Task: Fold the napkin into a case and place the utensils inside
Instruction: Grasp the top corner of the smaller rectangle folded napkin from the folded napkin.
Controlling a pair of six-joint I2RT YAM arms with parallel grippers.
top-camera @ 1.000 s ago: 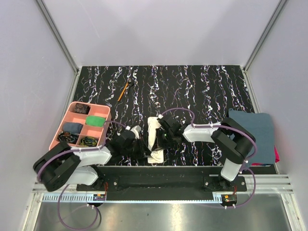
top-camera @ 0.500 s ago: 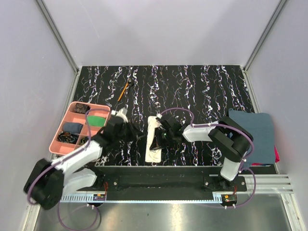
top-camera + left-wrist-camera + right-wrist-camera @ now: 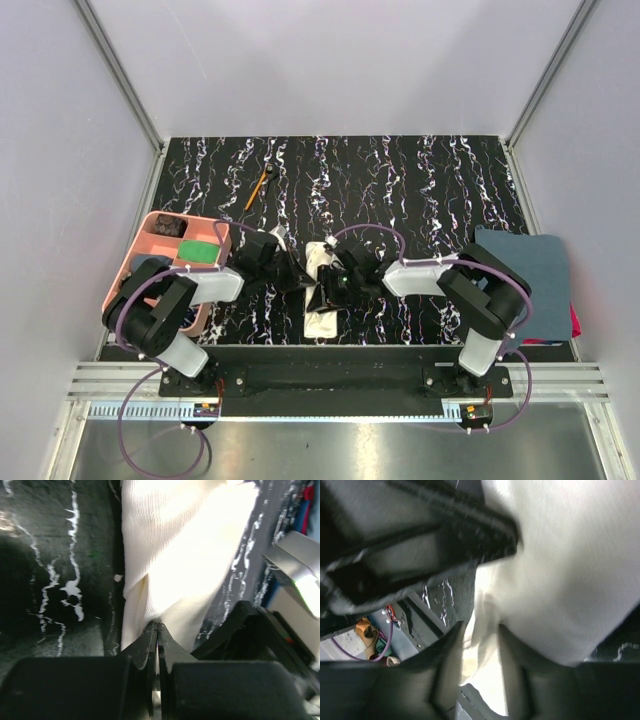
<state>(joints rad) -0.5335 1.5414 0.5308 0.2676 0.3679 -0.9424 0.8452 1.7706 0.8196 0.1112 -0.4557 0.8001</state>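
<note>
Pinching the napkin (image 3: pixel 320 318) at its left edge, the left end effector (image 3: pixel 158 627) has its fingers pressed together on a fold, while the right end effector (image 3: pixel 481 640) stands spread with loose cloth in its gap. Lying as a narrow strip mid-tabletop (image 3: pixel 430 190), the napkin could be dragged askew or unfolded by a left-hand pull, since the right seems not to pin it. The stick (image 3: pixel 257 188) lies well apart.

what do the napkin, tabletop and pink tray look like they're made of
napkin: soft woven cloth, cream, matte; fine ribbed weave and creases.
tabletop: black with white marble-like veins, slight sheen; probably printed laminate or mat.
pink tray: likely moulded plastic, matte, rounded compartment walls.
</note>
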